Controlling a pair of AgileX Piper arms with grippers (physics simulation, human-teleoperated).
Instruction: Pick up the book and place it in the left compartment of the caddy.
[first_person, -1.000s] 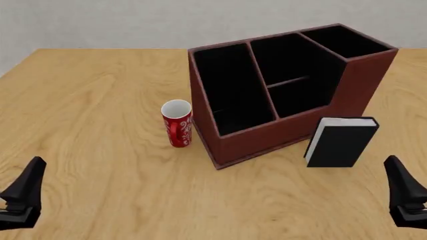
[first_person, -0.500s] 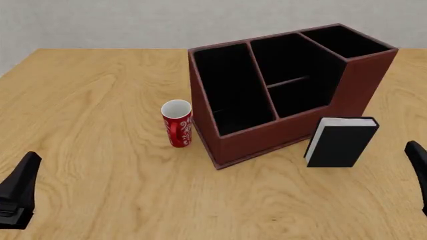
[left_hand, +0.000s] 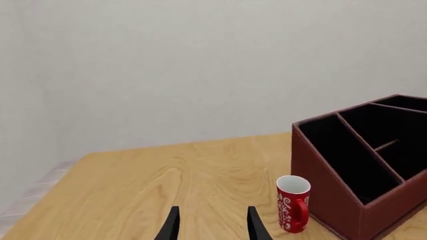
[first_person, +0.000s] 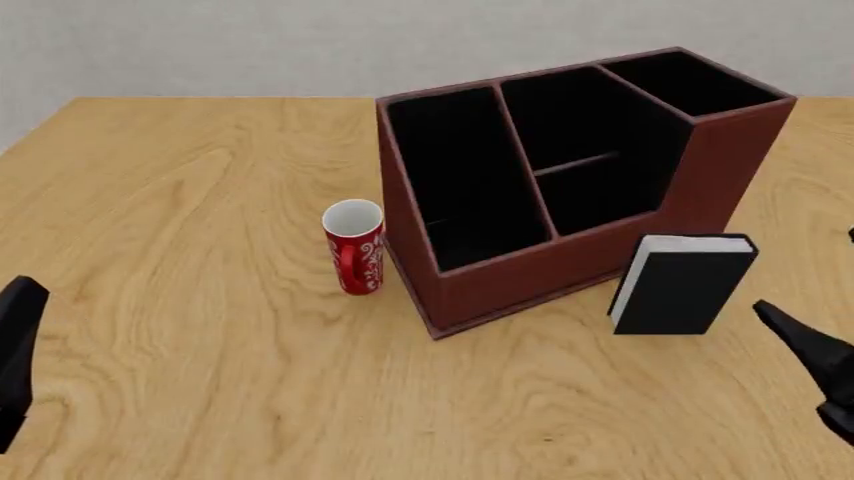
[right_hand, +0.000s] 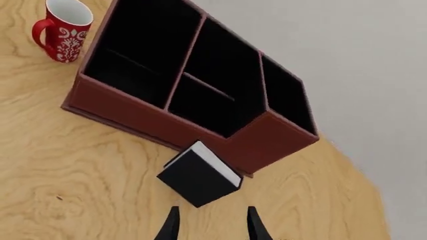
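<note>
book (first_person: 681, 285) stands upright on table (first_person: 200, 200), right of centre in front view, just in front of the caddy (first_person: 574, 180) right front wall, touching or nearly; left compartment (first_person: 461, 185) holds nothing visible. red mug (first_person: 355, 246) just left of caddy. right gripper (right_hand: 210, 225) fingers spread, near book, nothing between them. left gripper (left_hand: 212, 227) at lower left edge, fingers spread, holding nothing

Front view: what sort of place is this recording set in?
Most likely a bare simulated tabletop test scene, not a lived-in room. A light wooden table stands before a blank pale wall, holding only a caddy, a red mug and a book.
</note>
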